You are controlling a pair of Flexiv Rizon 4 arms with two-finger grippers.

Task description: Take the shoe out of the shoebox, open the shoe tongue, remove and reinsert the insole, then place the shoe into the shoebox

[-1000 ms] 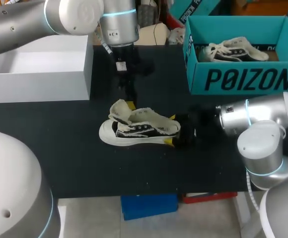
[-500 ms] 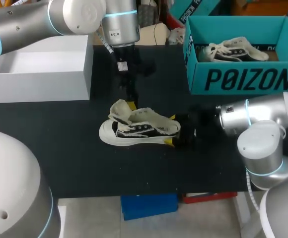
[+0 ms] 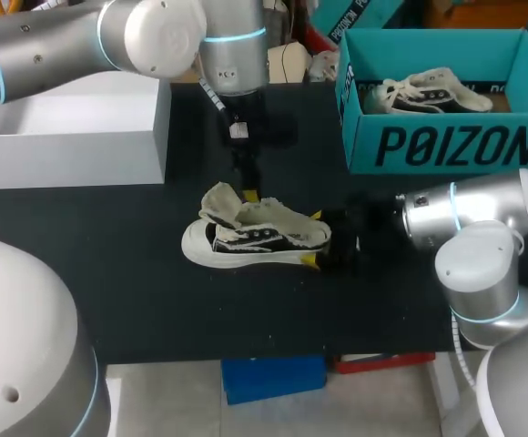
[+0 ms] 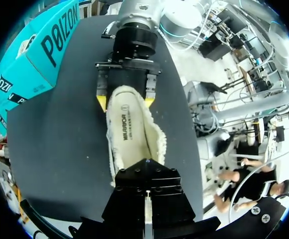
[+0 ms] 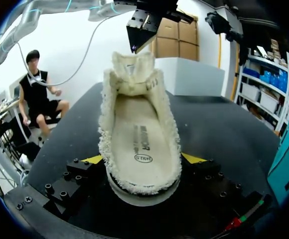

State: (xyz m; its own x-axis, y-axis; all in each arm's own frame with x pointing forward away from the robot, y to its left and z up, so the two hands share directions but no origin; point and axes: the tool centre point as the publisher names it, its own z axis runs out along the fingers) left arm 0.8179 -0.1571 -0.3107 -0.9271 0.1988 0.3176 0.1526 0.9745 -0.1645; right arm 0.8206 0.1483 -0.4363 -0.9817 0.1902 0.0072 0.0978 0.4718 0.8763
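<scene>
A black-and-white shoe with a fuzzy cream lining stands on the black table, toe to the left. Its insole lies inside, and its tongue is folded up at the toe end. My right gripper is shut on the heel, one yellow tip on each side. My left gripper hangs shut and empty just above the tongue, not touching it; in the right wrist view it shows as a dark point over the tongue. In the left wrist view the shoe stretches from the left gripper to my right gripper.
The teal shoebox stands at the back right with a second shoe lying in it. A white box sits at the back left. Bare black table lies in front of the shoe.
My left arm has shifted to the right and its shut gripper has come down closer to the shoe's tongue. The shoe and my right gripper have kept still.
</scene>
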